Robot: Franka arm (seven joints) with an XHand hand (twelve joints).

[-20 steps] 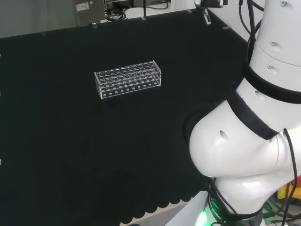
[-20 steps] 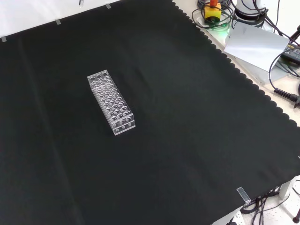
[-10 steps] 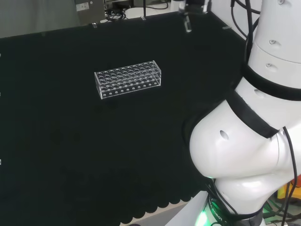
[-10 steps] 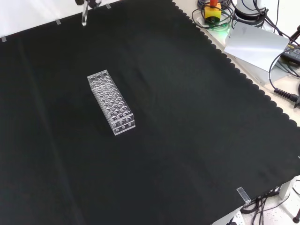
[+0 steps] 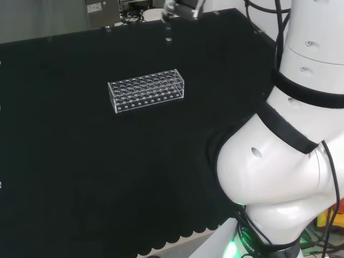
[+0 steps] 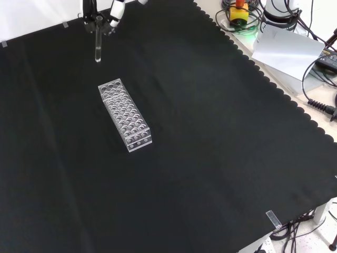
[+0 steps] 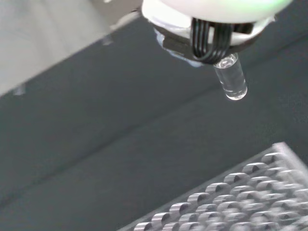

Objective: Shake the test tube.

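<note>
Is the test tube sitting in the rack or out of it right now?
Out. The robot hand holds the test tube upright in the air, apart from the rack.

Clear test tube, clear many-holed rack, black cloth, black-and-white hand.

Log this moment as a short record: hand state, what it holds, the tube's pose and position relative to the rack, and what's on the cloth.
hand: at the top of the front view, fingers closed on the upper end of the test tube
held item: clear test tube, contents not discernible
tube pose: about upright, rounded end down, in the air
tube versus rack: apart from the test tube rack, not in any hole
rack: clear plastic, resting on the black cloth, no tubes visible in it
task state: tube held in the air, not yet in the rack
</note>
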